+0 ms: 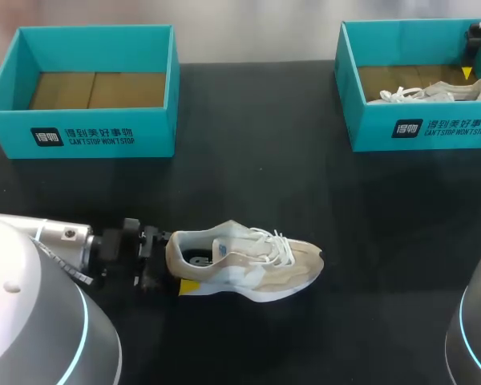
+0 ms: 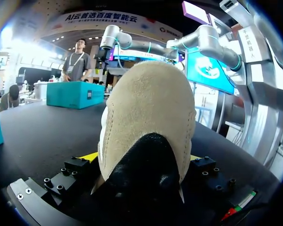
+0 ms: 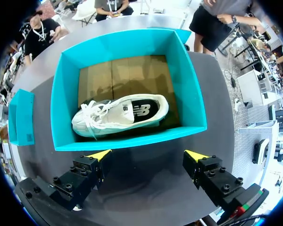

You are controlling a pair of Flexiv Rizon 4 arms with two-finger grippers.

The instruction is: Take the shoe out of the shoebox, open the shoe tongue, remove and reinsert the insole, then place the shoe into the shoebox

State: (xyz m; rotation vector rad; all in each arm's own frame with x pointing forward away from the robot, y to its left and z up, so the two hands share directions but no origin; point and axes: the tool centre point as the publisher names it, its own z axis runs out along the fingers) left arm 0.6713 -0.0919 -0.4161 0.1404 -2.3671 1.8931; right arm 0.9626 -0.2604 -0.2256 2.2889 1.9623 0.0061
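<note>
So the left gripper (image 2: 141, 157) is clamping the shoe (image 1: 252, 261) by the heel. In the left wrist view the suede heel is filling the whole gap between the yellow tips, and both fingers look to be pressing on it. The shoe itself is lying on its sole out on the table (image 1: 345, 208), toe pointing away from the arm, roughly mid-table and well apart from both boxes. The right gripper (image 3: 148, 157) is hovering spread wide with nothing in it, above the right shoebox (image 1: 417, 128), which has a second shoe (image 3: 118, 115) lying inside. The left shoebox (image 1: 84, 88) is sitting empty. Where I'm expecting trouble: a heel-only pinch leaves all the weight out at the toe, so if it's lifted like this the shoe could be sagging or twisting in the fingers. That padded collar is soft too, so it could squash and slip. The tongue and insole steps probably need the other arm, and that one is way over at the far corner (so a long reach in). The laces are also looking loose, and I'd guess they could snag a fingertip or the box rim.
</note>
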